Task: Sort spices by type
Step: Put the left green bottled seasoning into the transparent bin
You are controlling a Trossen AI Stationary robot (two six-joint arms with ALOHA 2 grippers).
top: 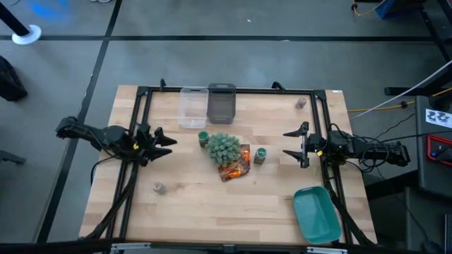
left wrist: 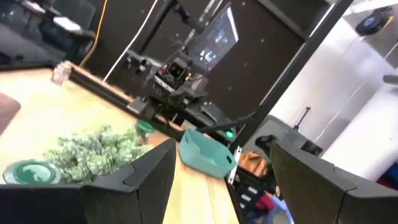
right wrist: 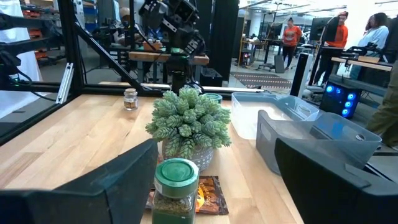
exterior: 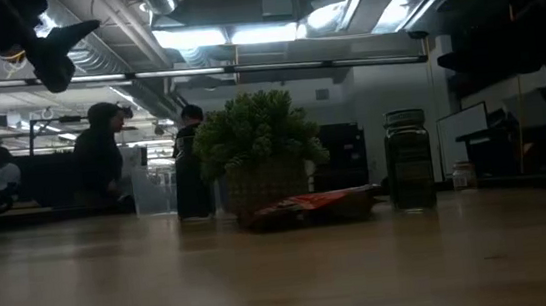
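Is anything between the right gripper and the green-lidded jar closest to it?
Nothing visible. The right gripper is open facing the green jar, bare tabletop between them. The spiky plant and orange packet lie beyond the jar.

A spiky green plant [top: 223, 147] sits beside an orange snack packet [top: 236, 165]; clear bin [top: 192, 107], grey bin [top: 221, 103] and teal tray [top: 316, 214] lie apart.

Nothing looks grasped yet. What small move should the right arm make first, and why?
Probably ease the right gripper forward to the green jar by the orange packet: its jaws stand open and empty, and that jar sits upright, nearest, straight ahead in its wrist view.
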